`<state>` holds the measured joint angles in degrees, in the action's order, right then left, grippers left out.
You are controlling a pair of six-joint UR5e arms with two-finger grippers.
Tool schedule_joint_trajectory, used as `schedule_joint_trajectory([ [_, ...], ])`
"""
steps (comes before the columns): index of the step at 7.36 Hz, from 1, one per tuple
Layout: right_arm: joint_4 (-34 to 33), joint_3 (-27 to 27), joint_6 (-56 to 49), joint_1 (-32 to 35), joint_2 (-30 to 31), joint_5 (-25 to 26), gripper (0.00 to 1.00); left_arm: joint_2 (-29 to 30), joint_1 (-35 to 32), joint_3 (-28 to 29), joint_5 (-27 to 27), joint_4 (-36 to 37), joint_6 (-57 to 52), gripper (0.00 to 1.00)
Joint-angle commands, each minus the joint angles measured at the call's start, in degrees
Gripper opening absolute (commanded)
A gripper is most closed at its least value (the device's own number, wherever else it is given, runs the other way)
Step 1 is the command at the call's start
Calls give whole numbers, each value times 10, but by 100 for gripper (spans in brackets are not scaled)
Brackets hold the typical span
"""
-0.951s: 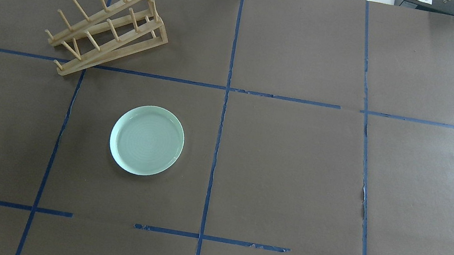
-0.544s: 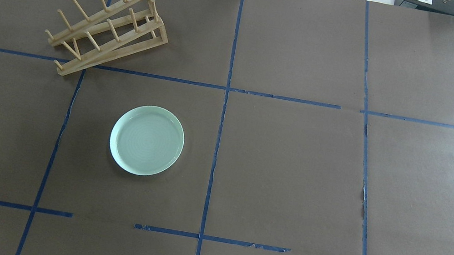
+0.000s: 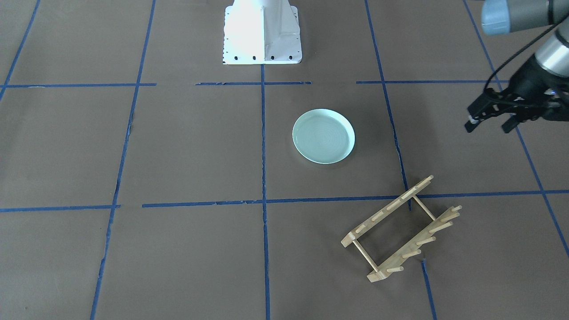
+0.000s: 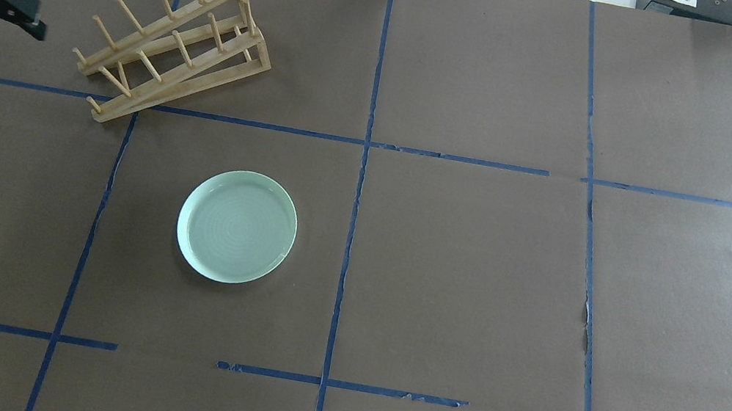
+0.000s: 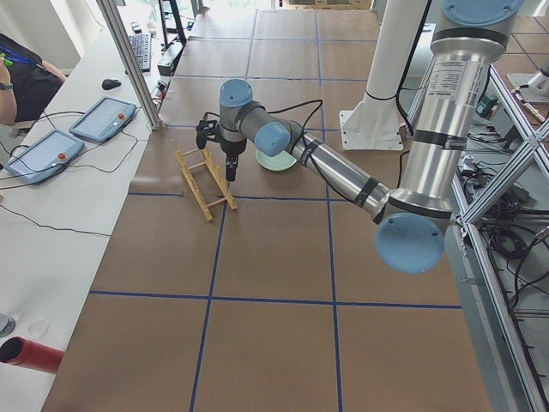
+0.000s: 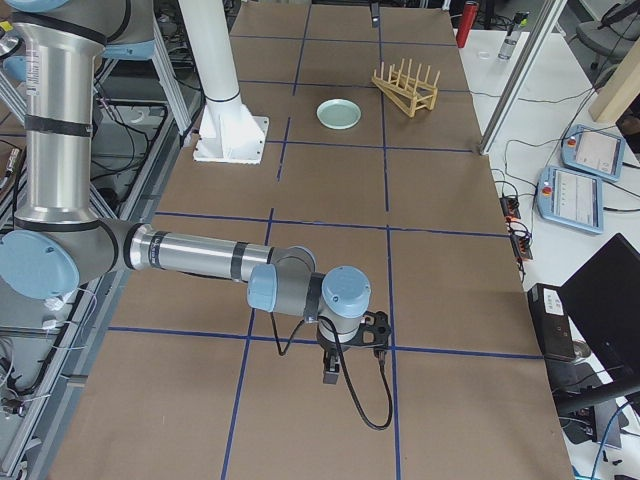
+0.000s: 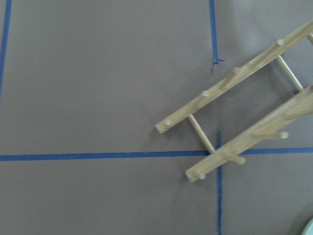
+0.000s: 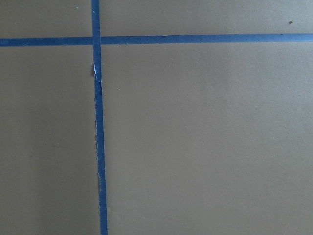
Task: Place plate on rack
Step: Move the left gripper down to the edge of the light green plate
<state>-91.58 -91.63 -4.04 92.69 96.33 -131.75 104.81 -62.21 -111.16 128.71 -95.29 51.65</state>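
1. Left gripper (image 4: 0,27): I see it only in part in the overhead view, where the frame's 9 o'clock edge cuts off its arm. Its 2 fingers stand apart, holding nothing, above the table (image 4: 474,268).
2. Right gripper (image 6: 352,362): it shows only in the right-side view, small and dark, well apart from the task's things. Its fingers stand wide apart. Its wrist camera gives me only brown paper (image 8: 205,137) and blue tape (image 8: 98,147).
3. Plate (image 4: 236,226): it lies flat and face up on the table. The left wrist view catches only a sliver of it at the 5 o'clock corner.
4. Rack (image 4: 175,36): it stands at 11 o'clock from the plate, apart from it, skewed to the tape grid. The left gripper hangs at its 9 o'clock, near but not touching. The left wrist view cuts off its far end.
5. Robot base (image 3: 262,35): in the front view it sits at 11 o'clock from the plate.
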Motion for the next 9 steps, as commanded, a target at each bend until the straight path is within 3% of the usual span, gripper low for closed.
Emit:
schedule_joint_trajectory([
  [1, 0, 0, 0, 0, 0, 0, 100, 149, 132, 87, -54, 17, 224, 100],
  [2, 0, 0, 0, -1, 0, 0, 100, 215, 191, 147, -88, 50, 270, 100],
  [4, 0, 0, 0, 0, 0, 0, 100, 295, 247, 258, -112, 58, 324, 100],
  [7, 0, 0, 0, 0, 0, 0, 100, 313, 280, 306, -122, 57, 340, 100],
  [9, 0, 0, 0, 0, 0, 0, 100, 315, 291, 324, -160, 57, 340, 99],
])
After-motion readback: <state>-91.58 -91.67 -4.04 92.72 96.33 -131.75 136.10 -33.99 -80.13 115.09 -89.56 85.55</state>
